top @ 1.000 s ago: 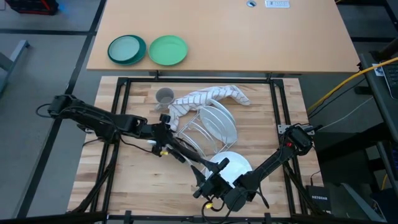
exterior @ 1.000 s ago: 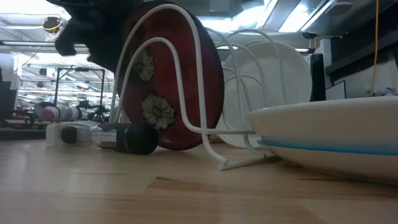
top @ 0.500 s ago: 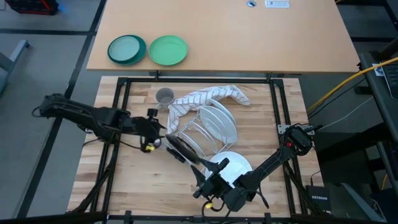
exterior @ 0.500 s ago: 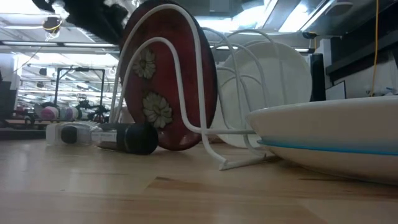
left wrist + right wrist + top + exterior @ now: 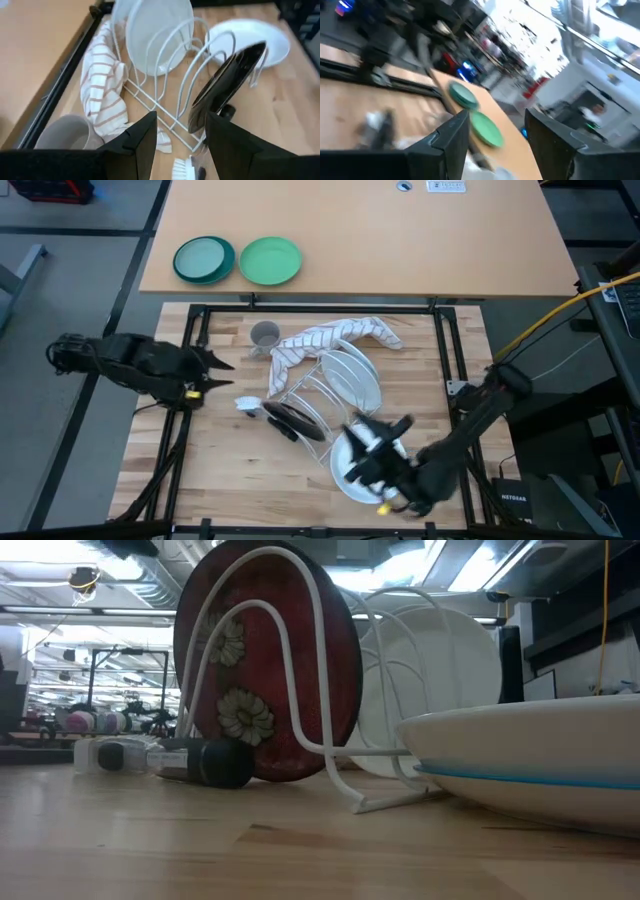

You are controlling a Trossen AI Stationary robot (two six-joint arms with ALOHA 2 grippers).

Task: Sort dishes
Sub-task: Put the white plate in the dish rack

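Note:
A white wire rack (image 5: 318,392) stands mid-table. In its near slot the red-flowered plate with a black back (image 5: 265,670) (image 5: 227,82) stands on its rim. A white plate (image 5: 352,375) (image 5: 157,35) stands on edge farther back. A third plate (image 5: 362,465) (image 5: 530,770), white with a blue band, lies flat beside the rack. The grey cup (image 5: 264,335) stands upright by the towel. My left gripper (image 5: 228,374) (image 5: 181,116) hangs open left of the rack. My right gripper (image 5: 372,448) (image 5: 497,125) hovers open above the flat plate, pointing level.
A striped towel (image 5: 335,335) lies against the rack's far side. A dish brush (image 5: 250,404) (image 5: 190,760) lies left of the rack. A teal plate (image 5: 204,259) and a green plate (image 5: 270,260) sit on the tan table beyond. The wood at the near left is bare.
My left gripper has drawn back from the red-flowered plate toward the table's left edge and risen, staying open. The plate has stayed in the rack, settling a little to one side. My right gripper has risen higher above the flat plate and rolled; the plate stays flat on the table.

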